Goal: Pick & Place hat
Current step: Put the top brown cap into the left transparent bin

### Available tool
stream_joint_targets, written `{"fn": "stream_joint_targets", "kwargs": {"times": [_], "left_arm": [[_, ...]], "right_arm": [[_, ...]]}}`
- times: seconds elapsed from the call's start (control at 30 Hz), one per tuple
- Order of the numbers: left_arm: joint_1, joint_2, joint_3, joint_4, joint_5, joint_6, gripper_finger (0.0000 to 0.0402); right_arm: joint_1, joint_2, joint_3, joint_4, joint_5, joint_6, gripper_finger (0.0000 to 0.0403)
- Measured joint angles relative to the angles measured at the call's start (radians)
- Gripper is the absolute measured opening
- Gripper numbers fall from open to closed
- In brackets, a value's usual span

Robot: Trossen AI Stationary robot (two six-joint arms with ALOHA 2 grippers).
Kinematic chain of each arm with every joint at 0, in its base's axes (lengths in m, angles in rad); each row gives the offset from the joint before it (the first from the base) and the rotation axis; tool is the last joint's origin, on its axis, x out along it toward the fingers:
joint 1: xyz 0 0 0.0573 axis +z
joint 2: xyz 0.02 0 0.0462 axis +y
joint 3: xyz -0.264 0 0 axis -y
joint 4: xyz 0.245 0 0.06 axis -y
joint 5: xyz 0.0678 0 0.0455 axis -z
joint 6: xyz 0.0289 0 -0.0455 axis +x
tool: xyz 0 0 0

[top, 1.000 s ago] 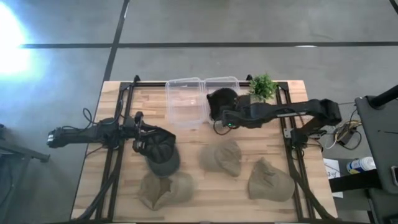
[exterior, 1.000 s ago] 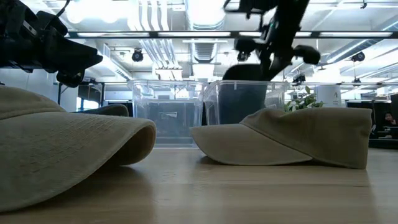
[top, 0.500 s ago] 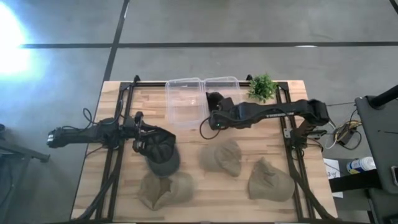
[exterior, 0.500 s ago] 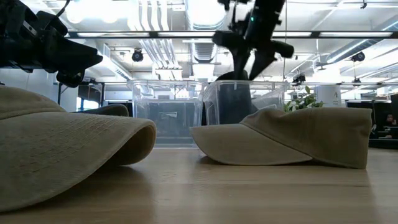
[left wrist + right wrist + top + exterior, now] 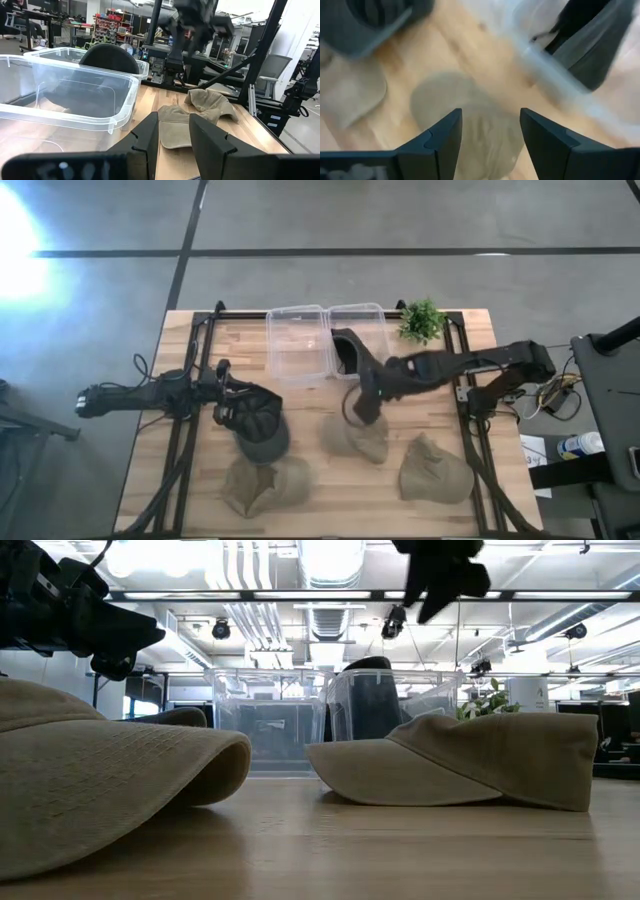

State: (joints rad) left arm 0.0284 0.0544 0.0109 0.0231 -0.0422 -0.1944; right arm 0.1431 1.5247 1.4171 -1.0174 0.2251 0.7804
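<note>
A black hat (image 5: 349, 351) lies in the right clear bin (image 5: 372, 312), leaning on its wall; it also shows in the low view (image 5: 365, 700). Three tan hats lie on the table: near left (image 5: 265, 483), middle (image 5: 357, 436), near right (image 5: 435, 470). A dark grey hat (image 5: 266, 444) lies by my left gripper. My right gripper (image 5: 359, 406) hangs open and empty above the middle tan hat (image 5: 465, 115). My left gripper (image 5: 173, 135) is open and empty over the table's left part, pointing toward the bins.
A second clear bin (image 5: 298, 345) stands left of the first at the table's far edge. A small green plant (image 5: 423, 320) stands at the far right. Black frame rails (image 5: 470, 430) run along both sides of the table.
My right gripper has left the right bin and gone toward the table's near edge, to a place above the middle tan hat. The black hat stays in the bin.
</note>
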Motion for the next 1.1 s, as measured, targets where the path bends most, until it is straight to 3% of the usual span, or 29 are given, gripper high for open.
{"fn": "stream_joint_targets", "kwargs": {"times": [0.27,0.47,0.67,0.73,1.0,1.1], "left_arm": [[0.0,0.0,0.0,0.0,0.0,0.0,0.0104],[0.0,0.001,0.0,0.022,0.0,-0.026,0.0104],[0.0,0.0,0.0,0.156,0.018,-0.734,0.0104],[0.0,0.0,0.0,0.173,0.017,-0.901,0.0104],[0.0,0.001,0.0,0.187,-0.099,-1.139,0.0104],[0.0,0.009,0.0,0.218,-0.089,-1.152,0.0104]], "right_arm": [[0.119,0.06,-0.162,0.06,-0.047,0.172,0.0182],[0.119,0.064,-0.339,0.384,-0.08,0.358,0.0174],[0.124,0.082,-0.452,0.509,-0.069,0.529,0.0167],[0.126,0.103,-0.473,0.514,-0.069,0.557,0.0167],[0.122,0.193,-0.491,0.551,-0.083,0.573,0.0166],[0.122,0.224,-0.489,0.59,-0.098,0.559,0.0166]]}}
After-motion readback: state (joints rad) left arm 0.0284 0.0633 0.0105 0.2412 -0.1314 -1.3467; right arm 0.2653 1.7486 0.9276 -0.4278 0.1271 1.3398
